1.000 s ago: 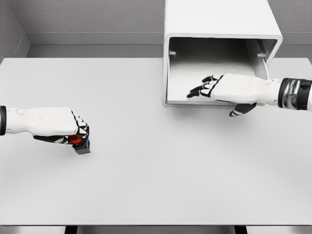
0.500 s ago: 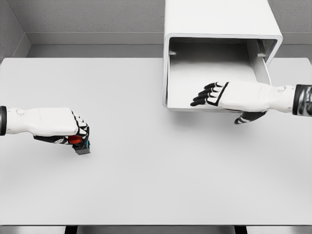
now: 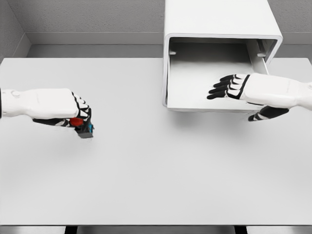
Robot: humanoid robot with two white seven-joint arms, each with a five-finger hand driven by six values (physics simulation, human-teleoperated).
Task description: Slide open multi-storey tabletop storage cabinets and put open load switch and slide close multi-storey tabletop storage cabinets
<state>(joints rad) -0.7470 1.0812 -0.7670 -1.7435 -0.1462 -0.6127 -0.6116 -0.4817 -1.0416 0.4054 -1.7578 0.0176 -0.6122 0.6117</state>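
Head view shows our left hand [image 3: 73, 113] clenched around the load switch [image 3: 83, 127] at nine o'clock; we lift it off the table, with the open drawer [image 3: 204, 80] at one o'clock, seemingly empty, where our right hand [image 3: 243, 90] hovers, fingers relaxed.

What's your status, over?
Left hand shut on load switch, over the table. Right hand open at the pulled-out drawer. Drawer empty, path clear.
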